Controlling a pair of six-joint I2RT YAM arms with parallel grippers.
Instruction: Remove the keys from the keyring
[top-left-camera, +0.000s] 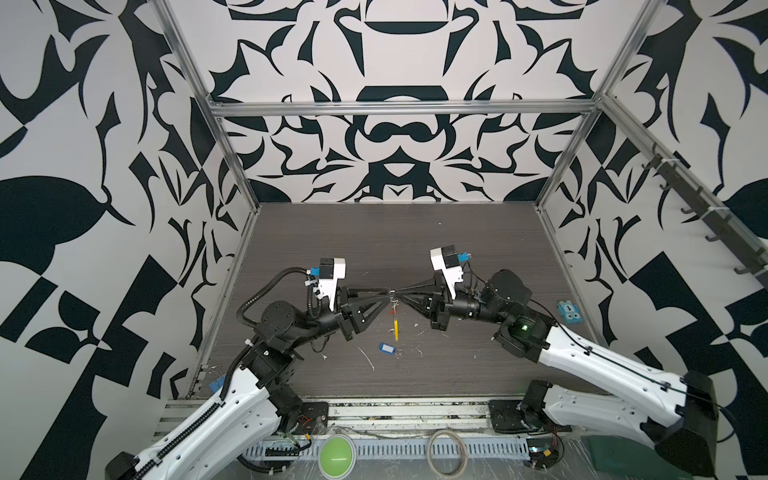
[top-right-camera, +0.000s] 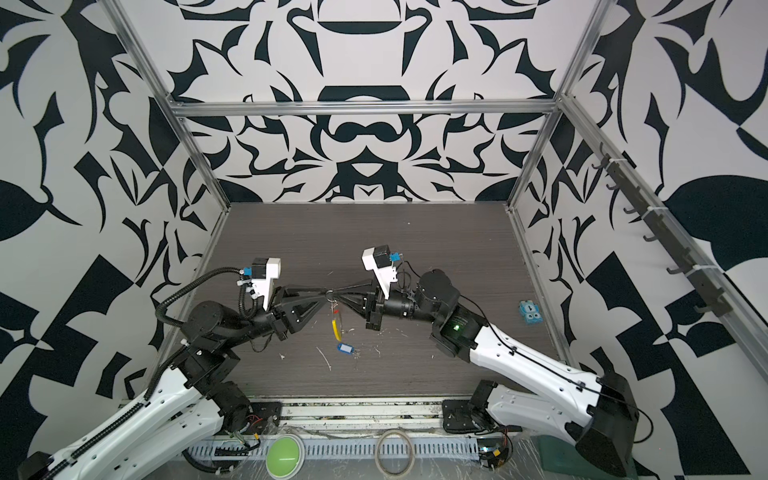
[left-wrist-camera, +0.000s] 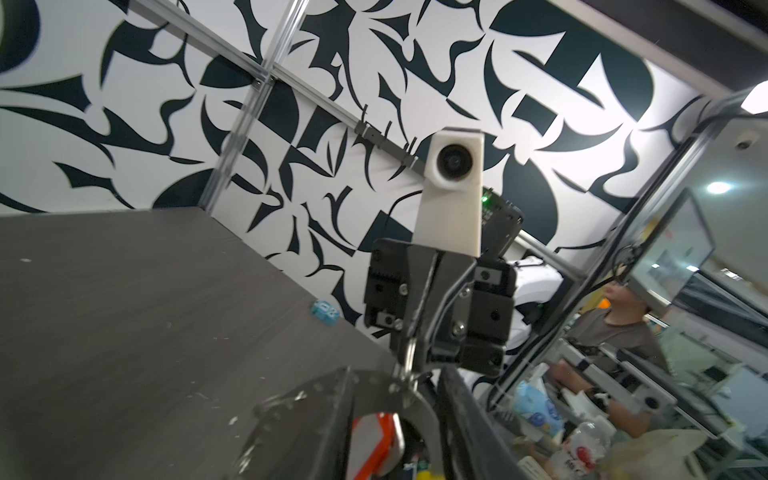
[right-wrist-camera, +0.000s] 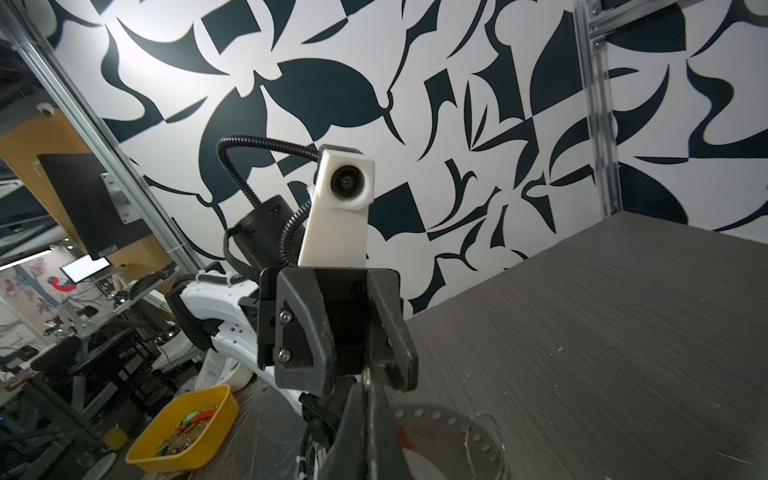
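Both grippers meet tip to tip above the table's middle. My right gripper (top-left-camera: 398, 294) (right-wrist-camera: 366, 388) is shut on a small silver ring (left-wrist-camera: 409, 351) of the keys with the red tag (left-wrist-camera: 374, 440). Under that ring hangs the keyring, its yellow sleeve (top-left-camera: 397, 328) (top-right-camera: 335, 328) pointing down. My left gripper (top-left-camera: 388, 296) (left-wrist-camera: 395, 374) is open, its fingers standing apart on either side of the right fingertips. The keys with the blue tag (top-left-camera: 386, 348) (top-right-camera: 344, 348) lie apart on the table, below the hanging loop in both top views.
A small blue block (top-left-camera: 568, 311) lies by the right wall. A green dome button (top-left-camera: 336, 455) and a beige hoop (top-left-camera: 448, 453) sit on the front rail. A yellow bin (right-wrist-camera: 183, 428) stands off the table. White scuffs mark the dark tabletop (top-left-camera: 457, 249).
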